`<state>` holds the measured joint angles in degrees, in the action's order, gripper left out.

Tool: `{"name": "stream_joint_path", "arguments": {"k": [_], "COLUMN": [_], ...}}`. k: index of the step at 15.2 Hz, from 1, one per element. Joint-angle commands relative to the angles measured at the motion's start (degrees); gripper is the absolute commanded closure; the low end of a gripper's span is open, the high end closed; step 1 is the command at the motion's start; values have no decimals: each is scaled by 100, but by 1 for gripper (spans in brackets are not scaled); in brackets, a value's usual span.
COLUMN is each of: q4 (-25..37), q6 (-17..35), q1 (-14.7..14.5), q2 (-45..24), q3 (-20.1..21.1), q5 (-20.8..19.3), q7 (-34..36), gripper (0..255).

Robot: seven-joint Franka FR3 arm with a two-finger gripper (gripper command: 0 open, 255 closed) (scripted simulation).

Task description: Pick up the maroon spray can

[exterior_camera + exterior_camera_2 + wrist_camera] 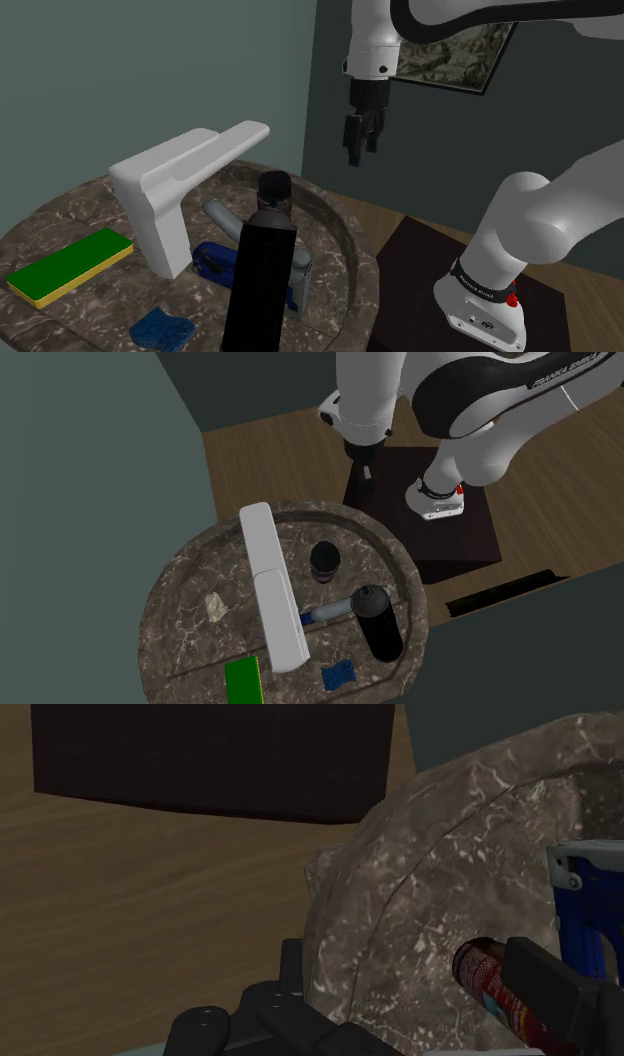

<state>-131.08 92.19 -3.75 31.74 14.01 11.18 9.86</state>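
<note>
Closest to the shoulder camera is a tall black bottle (262, 285), and it's the annoying one: the spray can (273, 192) stands upright right behind it, down in the stone basin (345, 245). From there all you get is the can's black cap and a bit of its shoulder. The maroon only really reads in the wrist view, and even there one of the fingers (550, 989) covers part of the can. From overhead it's just a dark cap near the white faucet (272, 592), with a blue and grey tool (330, 613) lying close by.

Further back, the gripper (362, 150) hangs high in the air off past the basin's rim, well apart from the can. Its fingers are spread with nothing between them.

So this is the approach, I reckon. I'd get over the cap first, then drop straight down and grab the body below the cap, not the cap itself. Turn the wrist so neither finger lands on the black bottle or the faucet. Can't tell how much room there is around the can's base.
</note>
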Motion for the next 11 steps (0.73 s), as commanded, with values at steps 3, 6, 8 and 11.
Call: {"name": "stream_joint_path", "arguments": {"k": [3, 6, 8, 11], "q4": [501, 934, 1255, 1792], "q6": [309, 492, 592, 698], "q1": [-89, -130, -153, -194], "q2": [-590, -1071, -1422, -2000], "q3": [524, 892, 1136, 1497], "q5": [6, -109, -242, -535], "q7": [566, 995, 1298, 1785], "gripper": [0, 0, 0, 0]}}
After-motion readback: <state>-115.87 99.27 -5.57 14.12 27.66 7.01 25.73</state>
